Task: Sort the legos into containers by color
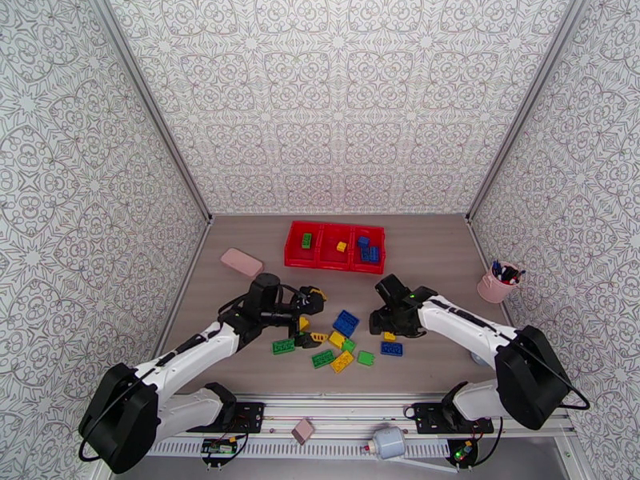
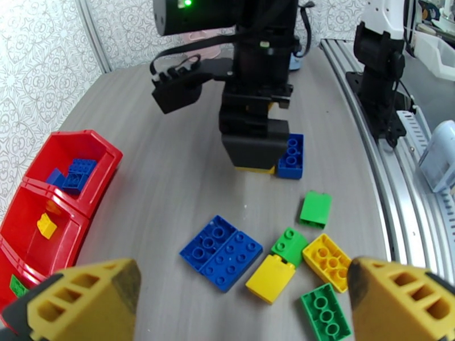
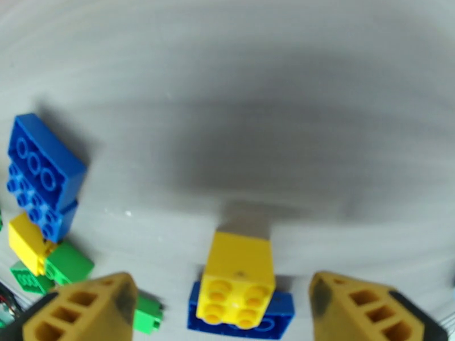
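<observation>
A: While the table carries it all, the tray is the thing to steer by, is it not?
B: It is. Red, long, three compartments in a row, lying crosswise by the back wall.
A: And the arms?
B: Both reach toward the tray from its near side. The left gripper hangs off the tray's left end, fingers spread wide, nothing between them and nothing held.
A: The right gripper?
B: Off the tray's right end, low over the table. Its fingers stand well apart, one on each side of a tall yellow lego, with a gap at either side. It grips nothing.
A: Smaller things?
B: A cup of pens well to the right of the tray, and a pink block just beyond its left end.
A: Now the legos.
B: Most lie loose on the tray's near side, between the two grippers. A big blue lego is closest to the tray, with yellow and green ones farther from it. The tall yellow lego touches a blue lego; whether it rests on it or beside it I cannot tell.
A: And inside the tray?
B: Seen from above, the left compartment has a green lego, the middle a small yellow lego, the right some blue legos.
</observation>
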